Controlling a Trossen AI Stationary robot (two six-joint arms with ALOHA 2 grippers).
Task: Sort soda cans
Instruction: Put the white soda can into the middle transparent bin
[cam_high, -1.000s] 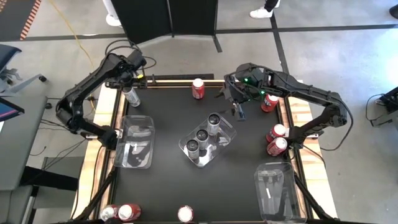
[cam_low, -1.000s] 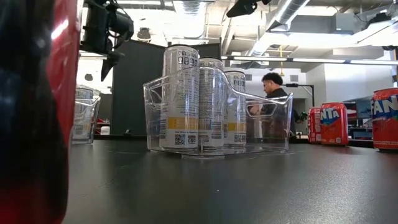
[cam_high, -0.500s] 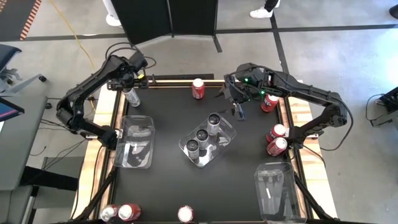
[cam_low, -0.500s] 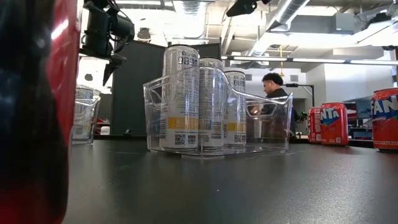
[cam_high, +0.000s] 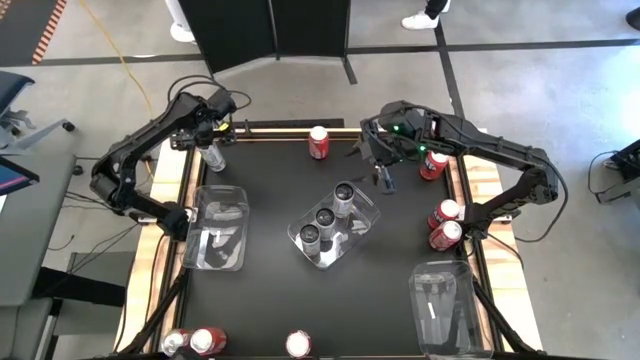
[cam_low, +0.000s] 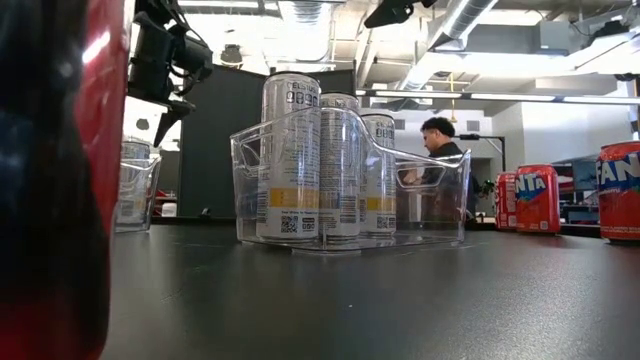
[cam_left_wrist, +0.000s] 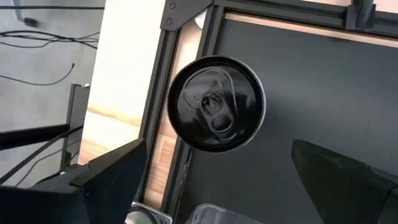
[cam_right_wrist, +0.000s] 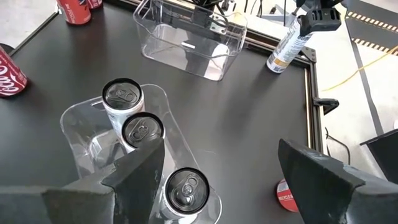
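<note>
**A:** Right, where do the left fingers (cam_left_wrist: 115, 180) stand?

**B:** Spread wide and holding nothing. A silver-grey cylindrical metal can with a dark top (cam_left_wrist: 216, 104) stands upright straight beneath the gap between them. It sits at the corner of the black surface (cam_high: 270, 300), against the frame, and neither finger touches it.

**A:** And the right fingers (cam_right_wrist: 140, 174)?

**B:** Spread too, and empty, hanging above the surface. Just beyond their tips is a clear rectangular plastic tray (cam_right_wrist: 65, 118) with three silver-grey dark-topped cans (cam_right_wrist: 143, 130) standing in a row inside it. The nearest of the three shows right by one fingertip.

**A:** Anything off to the side of them?

**B:** A red cylindrical can with a silver top (cam_right_wrist: 287, 193) stands on the surface just beside the other finger, at the surface's edge.

**A:** Farther out?

**B:** Past the filled tray lies an empty clear plastic tray (cam_right_wrist: 186, 37). Beyond that, two red cans (cam_right_wrist: 74, 9) stand at the far corner. Behind the right arm, three more red cans (cam_high: 443, 213) are on that side's edge, and another empty clear tray (cam_high: 440, 305) lies at the corner.

**A:** And off the surface?

**B:** A person (cam_low: 437, 140) is in the room behind.
</note>
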